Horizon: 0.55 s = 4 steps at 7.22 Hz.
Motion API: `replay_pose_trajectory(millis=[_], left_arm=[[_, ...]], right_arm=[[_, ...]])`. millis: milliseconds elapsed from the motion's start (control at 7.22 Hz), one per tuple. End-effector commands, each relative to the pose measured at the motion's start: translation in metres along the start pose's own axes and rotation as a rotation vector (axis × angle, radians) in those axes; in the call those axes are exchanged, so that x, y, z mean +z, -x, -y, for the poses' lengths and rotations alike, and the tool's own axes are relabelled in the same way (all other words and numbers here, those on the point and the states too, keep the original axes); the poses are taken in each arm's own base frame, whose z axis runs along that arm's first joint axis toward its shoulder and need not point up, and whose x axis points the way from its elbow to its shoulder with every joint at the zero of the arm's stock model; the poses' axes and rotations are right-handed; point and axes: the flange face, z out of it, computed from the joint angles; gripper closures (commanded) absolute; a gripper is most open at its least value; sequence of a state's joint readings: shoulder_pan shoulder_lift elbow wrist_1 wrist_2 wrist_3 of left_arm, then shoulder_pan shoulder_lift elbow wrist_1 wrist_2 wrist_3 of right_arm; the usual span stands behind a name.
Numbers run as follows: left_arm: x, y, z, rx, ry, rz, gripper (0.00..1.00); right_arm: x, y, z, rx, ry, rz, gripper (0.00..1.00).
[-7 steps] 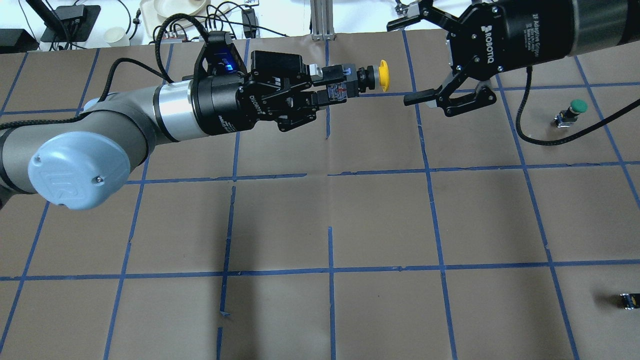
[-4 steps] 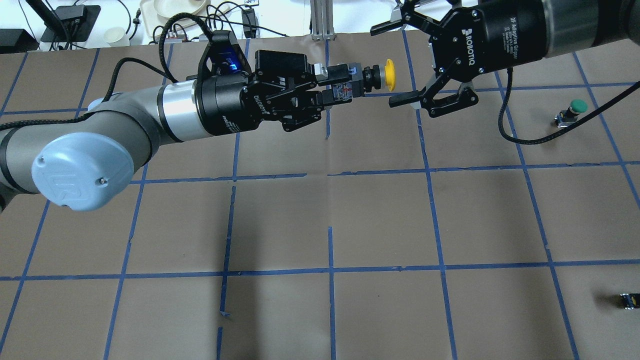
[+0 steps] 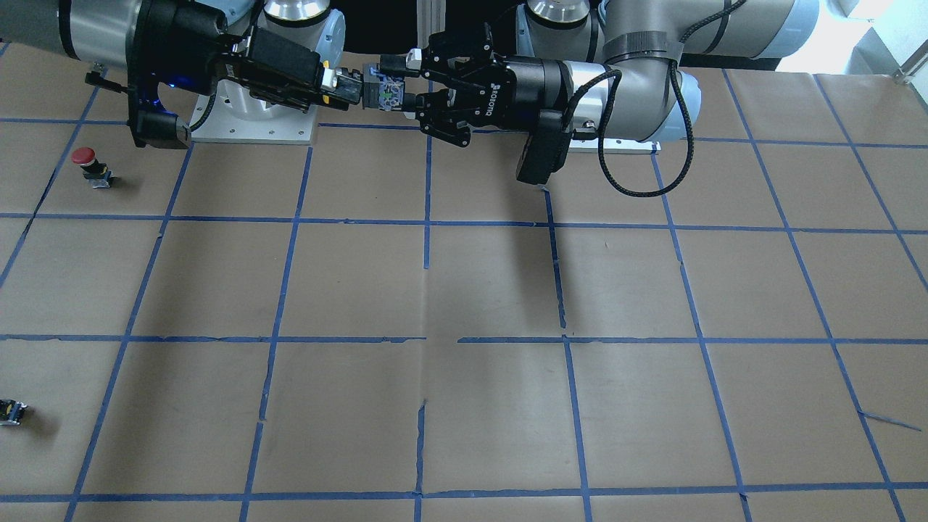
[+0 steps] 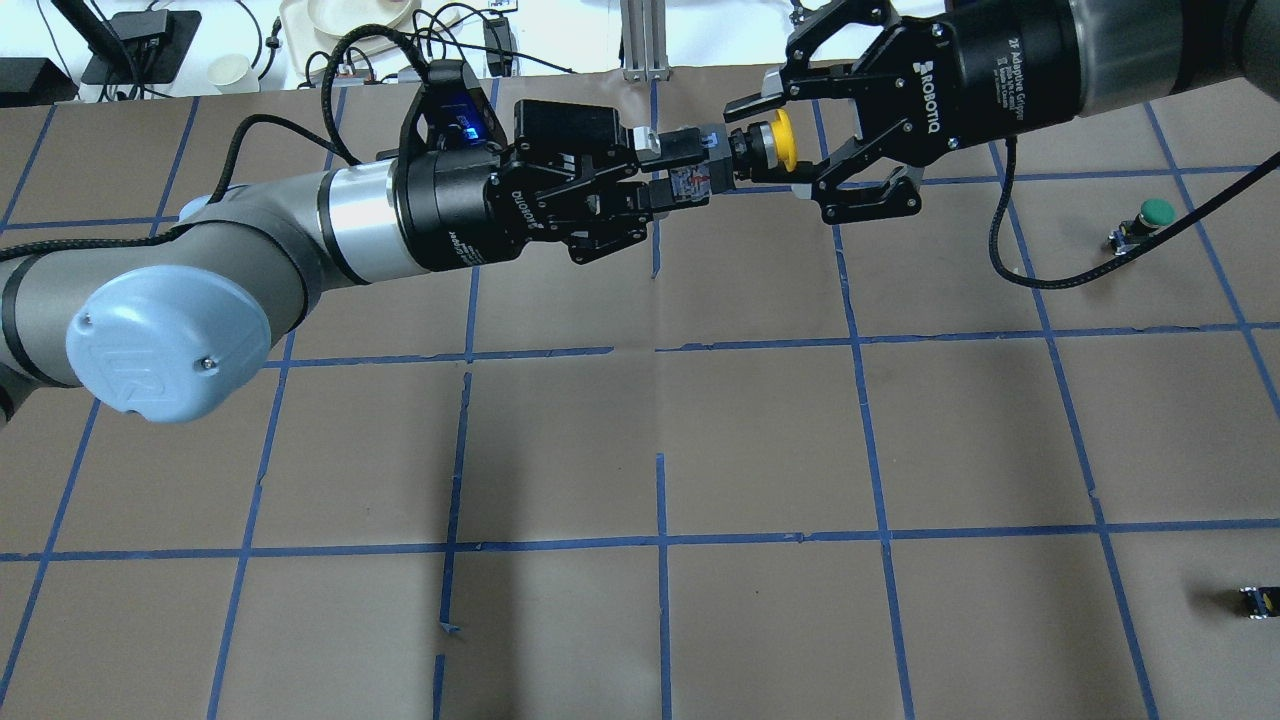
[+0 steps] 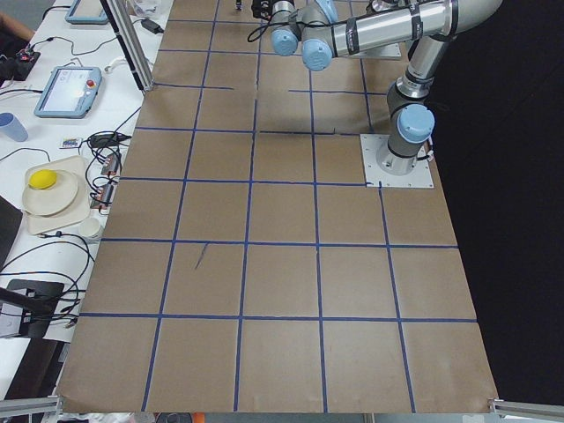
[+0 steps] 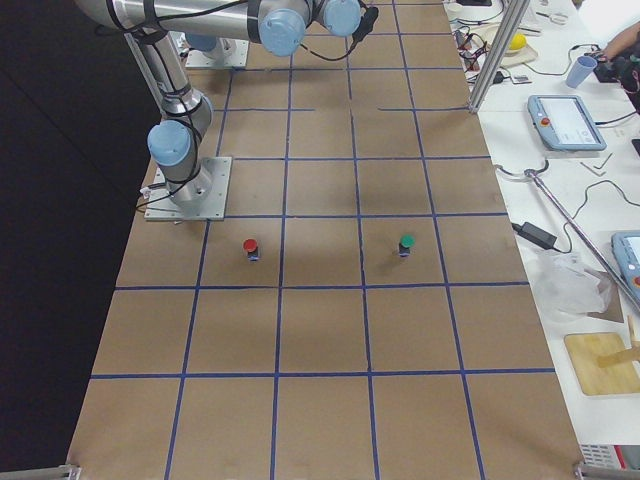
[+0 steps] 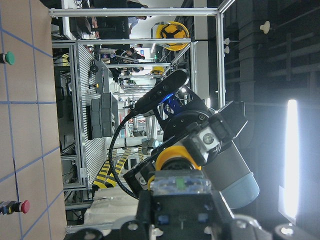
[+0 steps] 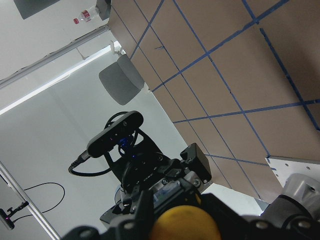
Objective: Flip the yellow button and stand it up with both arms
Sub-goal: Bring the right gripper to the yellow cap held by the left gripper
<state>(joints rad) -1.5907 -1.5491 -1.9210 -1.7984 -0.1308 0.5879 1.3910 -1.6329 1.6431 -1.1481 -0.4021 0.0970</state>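
Note:
The yellow button point(image 4: 778, 140) is held in the air over the far middle of the table, lying sideways with its cap toward my right arm. My left gripper point(image 4: 682, 166) is shut on its grey-black switch body point(image 3: 384, 94). My right gripper point(image 4: 768, 140) has its two fingers on opposite sides of the yellow cap and is still closing on it. The cap fills the bottom of the right wrist view point(image 8: 185, 222) and shows behind the body in the left wrist view point(image 7: 175, 157).
A green-capped button point(image 4: 1150, 220) stands at the far right. A red-capped button point(image 3: 85, 159) stands nearer the robot's base. Cables and dishes lie beyond the table's far edge.
My right gripper moved left toward the button and narrowed its wide-open fingers around the yellow cap. My left gripper kept hold of the body and shifted slightly right.

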Motion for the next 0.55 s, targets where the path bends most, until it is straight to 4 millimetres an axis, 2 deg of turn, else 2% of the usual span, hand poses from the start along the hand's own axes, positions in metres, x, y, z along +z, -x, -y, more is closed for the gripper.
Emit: replay_pose_trajectory(millis=[0, 415], left_arm=[[0.0001, 0.0004, -0.0002, 0.008, 0.006, 0.007, 0.01], [0.0004, -0.0022, -0.0005, 0.014, 0.009, 0.009, 0.0]], right_arm=[[-0.0002, 0.0006, -0.0013, 0.0, -0.001, 0.0, 0.67], [-0.0023, 0.0022, 0.0013, -0.004, -0.004, 0.0, 0.66]])
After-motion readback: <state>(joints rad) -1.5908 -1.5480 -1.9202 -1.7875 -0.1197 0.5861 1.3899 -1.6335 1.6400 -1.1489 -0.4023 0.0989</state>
